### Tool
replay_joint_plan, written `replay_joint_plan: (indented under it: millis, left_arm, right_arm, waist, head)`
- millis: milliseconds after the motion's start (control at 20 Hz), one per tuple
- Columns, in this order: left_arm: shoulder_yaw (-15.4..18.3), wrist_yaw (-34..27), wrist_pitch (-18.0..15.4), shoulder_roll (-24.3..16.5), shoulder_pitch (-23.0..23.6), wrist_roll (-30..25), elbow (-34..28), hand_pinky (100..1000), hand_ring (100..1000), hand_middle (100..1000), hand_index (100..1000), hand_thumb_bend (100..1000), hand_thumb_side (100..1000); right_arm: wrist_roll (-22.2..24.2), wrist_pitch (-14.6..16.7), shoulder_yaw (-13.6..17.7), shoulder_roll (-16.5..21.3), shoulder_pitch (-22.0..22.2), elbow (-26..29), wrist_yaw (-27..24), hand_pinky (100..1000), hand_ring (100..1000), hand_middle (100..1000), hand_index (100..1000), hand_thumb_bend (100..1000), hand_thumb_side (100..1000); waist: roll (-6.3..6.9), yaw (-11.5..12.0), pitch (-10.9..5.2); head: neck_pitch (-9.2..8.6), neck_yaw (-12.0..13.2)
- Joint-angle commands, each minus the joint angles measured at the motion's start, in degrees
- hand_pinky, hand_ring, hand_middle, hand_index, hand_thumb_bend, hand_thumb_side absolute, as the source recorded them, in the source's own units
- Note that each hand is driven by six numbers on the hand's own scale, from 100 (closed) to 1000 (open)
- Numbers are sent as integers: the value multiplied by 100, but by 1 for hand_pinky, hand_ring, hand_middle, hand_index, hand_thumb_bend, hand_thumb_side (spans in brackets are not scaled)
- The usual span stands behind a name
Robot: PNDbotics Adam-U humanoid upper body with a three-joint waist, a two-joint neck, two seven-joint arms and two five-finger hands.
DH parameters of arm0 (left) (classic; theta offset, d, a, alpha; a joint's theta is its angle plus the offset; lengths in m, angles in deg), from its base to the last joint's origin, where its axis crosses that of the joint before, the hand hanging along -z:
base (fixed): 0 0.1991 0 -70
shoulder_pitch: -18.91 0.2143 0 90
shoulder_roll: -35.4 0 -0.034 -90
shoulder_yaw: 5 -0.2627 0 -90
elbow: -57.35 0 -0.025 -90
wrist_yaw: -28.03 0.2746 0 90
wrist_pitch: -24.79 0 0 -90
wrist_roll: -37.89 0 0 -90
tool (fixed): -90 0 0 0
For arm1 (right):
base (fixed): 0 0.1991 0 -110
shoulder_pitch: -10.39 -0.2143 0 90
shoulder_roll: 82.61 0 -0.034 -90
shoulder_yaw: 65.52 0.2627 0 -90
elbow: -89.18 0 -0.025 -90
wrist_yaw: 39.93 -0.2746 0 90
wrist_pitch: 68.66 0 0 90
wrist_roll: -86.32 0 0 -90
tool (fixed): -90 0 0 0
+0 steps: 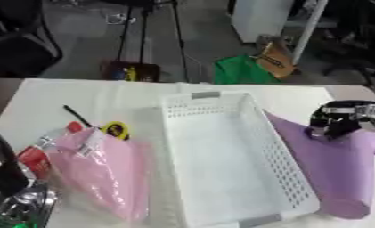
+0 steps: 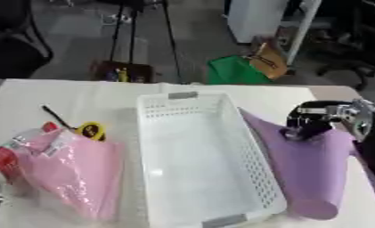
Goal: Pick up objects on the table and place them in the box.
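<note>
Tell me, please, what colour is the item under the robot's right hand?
Purple, lying right of the white basket; the right eye view shows it best.

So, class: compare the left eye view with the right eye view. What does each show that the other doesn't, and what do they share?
Only the left eye view shows the robot's left hand, dark at the lower left edge, above its own shiny metal wrist. Only the right eye view shows more of the right arm running off the right edge. Both share the white basket, the pink bag, the purple jug and the right hand on that jug.
</note>
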Motion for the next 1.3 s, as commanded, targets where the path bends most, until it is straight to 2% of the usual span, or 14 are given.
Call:
replay_joint_plan:
  millis: [50,250,400,450,550,800,850,900,950,1300]
  left_arm:
    - [-9,-19,1,28,-67,26,-69,686,649,733,750,100,981]
    - [-7,-20,9,29,-76,27,-69,686,649,733,751,100,981]
    - [-9,-25,15,26,-77,30,-69,686,649,734,751,100,981]
    - [-8,-27,18,24,-80,33,-69,686,649,734,751,100,979]
    - [-8,-28,25,20,-87,38,-69,686,650,735,750,100,979]
    - [-9,-33,39,15,-88,47,-69,686,650,735,750,100,979]
    - [-10,-33,39,15,-88,48,-69,686,650,735,751,100,979]
    - [-11,-32,38,16,-88,48,-69,686,650,735,751,100,979]
    - [-12,-32,38,17,-87,47,-69,685,650,736,751,100,979]
    - [-17,-48,51,14,-94,55,-69,685,650,736,751,100,979]
  right_arm:
    - [1985,1933,219,-32,48,-523,1073,502,509,462,600,148,227]
    - [1985,1933,527,-24,-44,-794,1398,476,476,433,575,100,243]
    - [1985,1933,692,-16,-86,-930,1549,460,457,413,559,100,261]
    - [1985,1933,734,-13,-99,-957,1581,425,410,367,530,100,321]
    - [1985,1933,793,-7,-117,-986,1617,411,387,347,519,100,344]
    - [1985,1933,842,1,-128,-1011,1643,403,375,336,511,100,326]
    - [1985,1933,843,0,-127,-1013,1650,396,372,333,505,100,273]
    - [1985,1933,842,-1,-125,-1014,1661,396,372,333,505,100,273]
    - [1985,1933,843,-1,-123,-1015,1670,382,364,326,493,100,225]
    - [1985,1933,875,4,-90,-1015,1624,331,318,284,460,100,242]
  waist:
    - [74,-15,-48]
    - [81,-8,-40]
    - [84,-8,-25]
    - [87,-8,-18]
    - [91,-8,-9]
    - [96,-11,-1]
    - [94,-11,-2]
    - [93,-11,-2]
    - [91,-10,-3]
    - [91,7,11]
  head:
    - [-36,0]
    - [-50,-15]
    - [-56,-27]
    - [-53,-30]
    - [-50,-31]
    - [-47,-30]
    - [-50,-31]
    - [-52,-32]
    - [-57,-34]
    - [-92,-59]
